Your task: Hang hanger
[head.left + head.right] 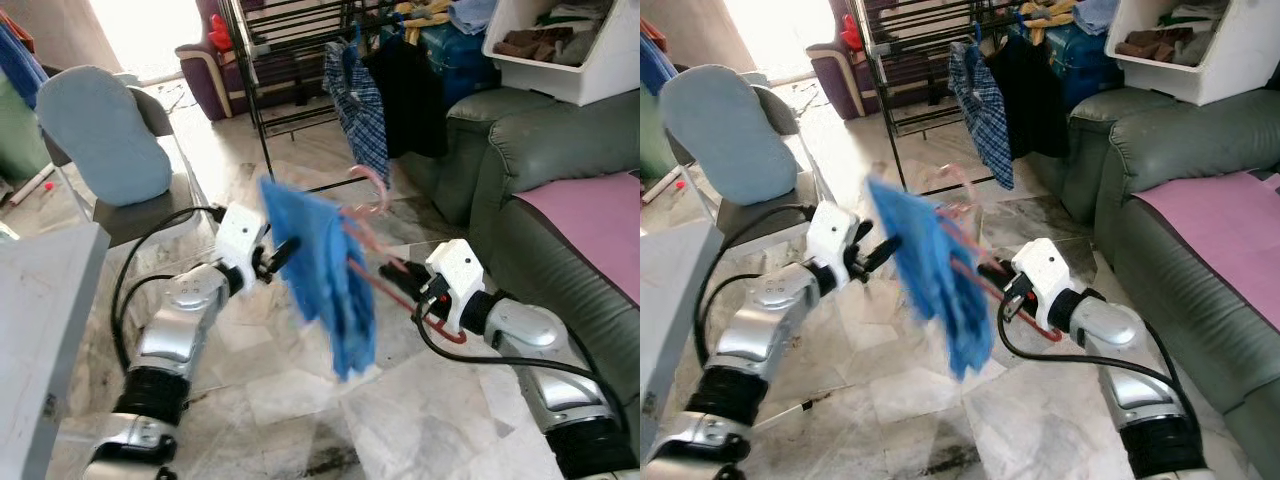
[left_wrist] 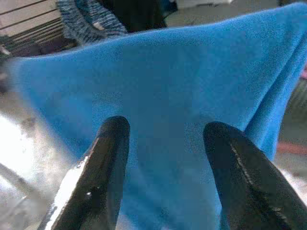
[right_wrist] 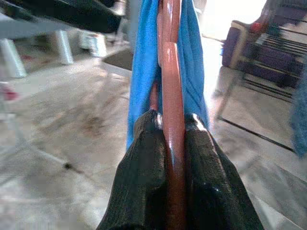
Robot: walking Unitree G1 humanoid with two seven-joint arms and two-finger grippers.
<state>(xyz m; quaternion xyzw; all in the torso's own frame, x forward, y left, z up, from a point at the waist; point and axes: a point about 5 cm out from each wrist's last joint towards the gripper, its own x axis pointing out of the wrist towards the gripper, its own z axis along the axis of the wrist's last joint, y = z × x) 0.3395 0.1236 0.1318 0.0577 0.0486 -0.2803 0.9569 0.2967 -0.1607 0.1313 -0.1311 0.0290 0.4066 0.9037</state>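
Note:
A pink hanger (image 1: pixel 372 262) carries a blue cloth (image 1: pixel 320 280) that hangs between my two arms, blurred by motion. My right gripper (image 1: pixel 392 268) is shut on the hanger (image 3: pixel 171 120), whose bar runs between its fingers (image 3: pixel 144 177). The hanger's hook (image 1: pixel 372 186) points up toward the rack. My left gripper (image 1: pixel 278 256) stands open beside the blue cloth (image 2: pixel 182 96), its fingers (image 2: pixel 108 158) apart and just short of the fabric. The black drying rack (image 1: pixel 290 70) stands behind, with a checked shirt (image 1: pixel 358 105) and a dark garment (image 1: pixel 412 95) hanging on it.
A green sofa (image 1: pixel 560 210) with a pink cover runs along the right. A white bin (image 1: pixel 570 45) of clothes sits on its arm. A chair with a light blue cushion (image 1: pixel 100 135) stands at the left, a purple armchair (image 1: pixel 215 60) behind. Marble floor lies below.

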